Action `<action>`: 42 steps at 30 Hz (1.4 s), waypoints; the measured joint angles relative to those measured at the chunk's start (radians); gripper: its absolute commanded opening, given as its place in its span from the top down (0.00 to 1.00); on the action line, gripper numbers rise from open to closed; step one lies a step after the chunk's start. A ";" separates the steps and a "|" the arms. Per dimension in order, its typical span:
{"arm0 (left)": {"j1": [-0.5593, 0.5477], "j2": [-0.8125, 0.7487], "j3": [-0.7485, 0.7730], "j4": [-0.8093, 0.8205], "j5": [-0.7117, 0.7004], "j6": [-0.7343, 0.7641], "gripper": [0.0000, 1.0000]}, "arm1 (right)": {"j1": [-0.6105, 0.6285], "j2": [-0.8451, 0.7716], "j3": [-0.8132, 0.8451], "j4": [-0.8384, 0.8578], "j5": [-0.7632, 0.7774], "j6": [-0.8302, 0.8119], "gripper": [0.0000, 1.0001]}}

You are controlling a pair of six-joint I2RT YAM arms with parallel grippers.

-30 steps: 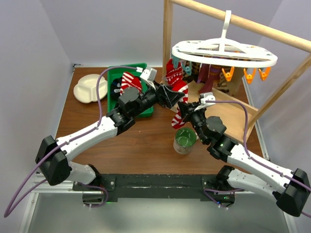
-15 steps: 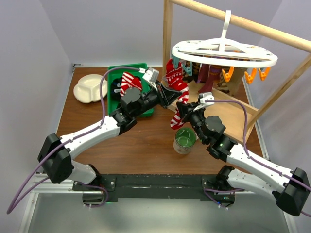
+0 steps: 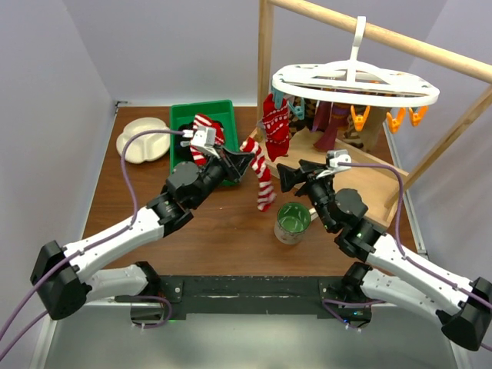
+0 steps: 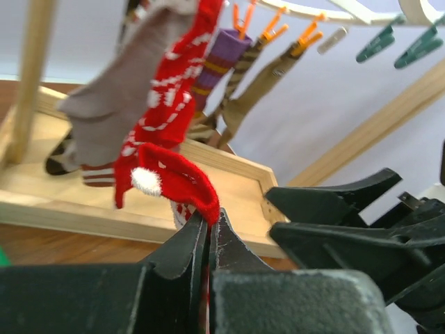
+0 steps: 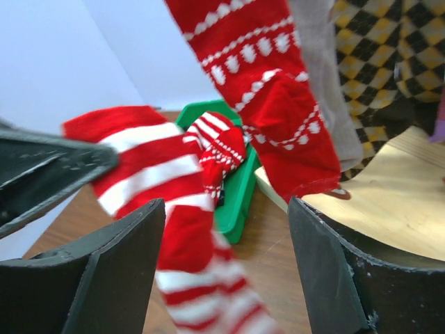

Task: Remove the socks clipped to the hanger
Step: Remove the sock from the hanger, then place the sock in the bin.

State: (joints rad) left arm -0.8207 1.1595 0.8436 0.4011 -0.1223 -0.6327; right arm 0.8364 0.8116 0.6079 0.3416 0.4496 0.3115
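1 brown table (image 3: pixel 231 231), pale walls (image 3: pixel 177 46): left pincer (image 3: pixel 247 159) grips striped sock (image 3: pixel 263 184), right pincer (image 3: pixel 286 176) agape.

The top view is bright and evenly lit from above. The arms cast only soft, pale shadows on the brown counter (image 3: pixel 231 223), and there is no harsh glare. In the left wrist view the left gripper (image 4: pixel 208 217) is a dark, out-of-focus mass in the foreground, while the hanging socks (image 4: pixel 163 104) behind it look sharper (the far ones soften). In the right wrist view the striped sock (image 5: pixel 184 236) smears into blur towards the bottom edge. The right gripper (image 5: pixel 224 209) shows dark, soft-edged fingers (image 5: pixel 118 278).
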 measured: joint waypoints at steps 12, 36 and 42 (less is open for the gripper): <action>0.128 -0.092 -0.063 -0.060 -0.138 0.014 1.00 | 0.000 -0.051 -0.008 -0.067 0.029 -0.002 0.22; 0.512 0.850 0.561 -0.103 -0.002 0.133 0.17 | 0.000 -0.135 0.005 -0.226 -0.016 -0.015 0.15; 0.531 0.704 0.482 -0.107 0.085 0.127 0.19 | 0.000 -0.063 0.043 -0.219 -0.027 -0.014 0.07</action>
State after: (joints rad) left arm -0.2893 1.8637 1.3258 0.2943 -0.0368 -0.5056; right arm 0.8364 0.7486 0.6514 0.1223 0.4221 0.2970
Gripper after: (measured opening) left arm 0.842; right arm 0.915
